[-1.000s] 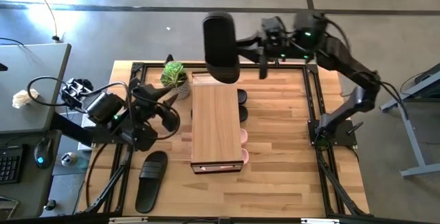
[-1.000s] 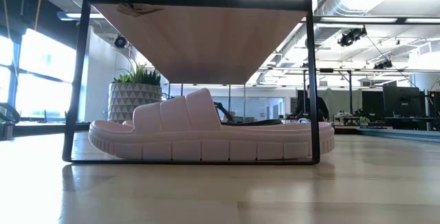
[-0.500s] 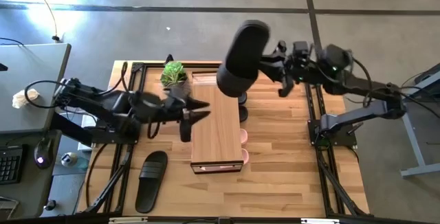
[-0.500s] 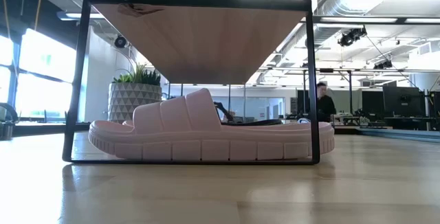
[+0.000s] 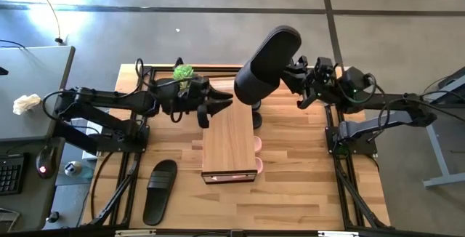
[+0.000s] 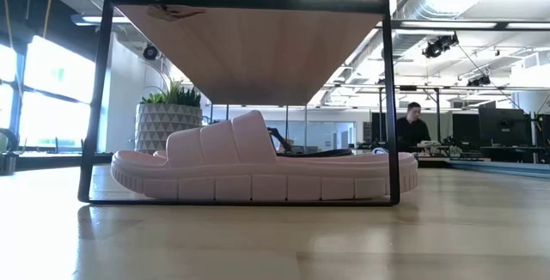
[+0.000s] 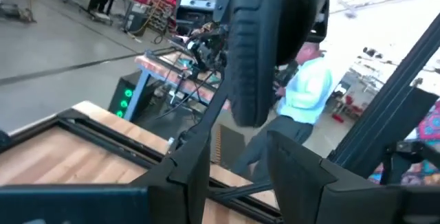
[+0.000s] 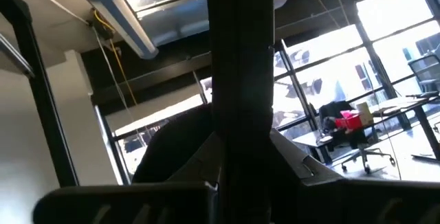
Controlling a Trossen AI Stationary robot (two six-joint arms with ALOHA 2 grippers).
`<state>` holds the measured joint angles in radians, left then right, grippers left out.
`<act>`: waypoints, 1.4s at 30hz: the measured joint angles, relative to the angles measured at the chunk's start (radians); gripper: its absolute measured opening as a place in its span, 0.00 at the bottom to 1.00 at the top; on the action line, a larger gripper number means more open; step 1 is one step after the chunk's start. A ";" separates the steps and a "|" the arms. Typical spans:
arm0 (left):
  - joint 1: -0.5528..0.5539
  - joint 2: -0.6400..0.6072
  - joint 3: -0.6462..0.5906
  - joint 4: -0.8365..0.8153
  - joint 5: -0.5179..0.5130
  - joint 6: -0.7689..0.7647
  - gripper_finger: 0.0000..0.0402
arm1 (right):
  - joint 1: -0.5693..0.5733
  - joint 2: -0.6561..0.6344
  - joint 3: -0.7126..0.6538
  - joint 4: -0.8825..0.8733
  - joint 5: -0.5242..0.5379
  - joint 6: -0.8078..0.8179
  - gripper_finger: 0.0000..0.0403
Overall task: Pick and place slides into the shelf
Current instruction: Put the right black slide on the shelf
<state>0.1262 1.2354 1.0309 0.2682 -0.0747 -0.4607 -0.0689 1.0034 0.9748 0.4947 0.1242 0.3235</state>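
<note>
Right gripper (image 5: 296, 84) has its fingers clamped on a black slide (image 5: 267, 64), raised above the far end of the shelf (image 5: 229, 139). In my right wrist view that slide (image 8: 237, 73) blocks the middle of the frame.

Left gripper (image 5: 216, 105) hovers at the shelf's far left corner, fingers (image 7: 189, 162) spread, empty.

Pink slides (image 6: 258, 173) sit on the lower tier, mostly hidden from above. Another black slide (image 5: 160, 190) lies on the desk (image 5: 305, 186), near left.

A third black pair is barely visible beside the shelf (image 5: 256, 113).
</note>
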 joint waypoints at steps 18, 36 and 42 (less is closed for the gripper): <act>0.038 0.045 -0.076 0.206 0.090 -0.063 0.32 | -0.002 0.076 -0.009 0.047 0.055 0.040 0.10; 0.037 0.057 -0.075 0.236 -0.024 -0.043 0.13 | -0.002 0.112 -0.008 0.084 0.053 0.061 0.10; 0.037 0.057 -0.075 0.232 -0.026 -0.042 0.07 | -0.003 0.112 -0.008 0.085 0.052 0.052 0.17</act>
<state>0.1635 1.2922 0.9554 0.5002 -0.1005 -0.5030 -0.0715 1.1156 0.9665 0.5793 0.1764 0.3756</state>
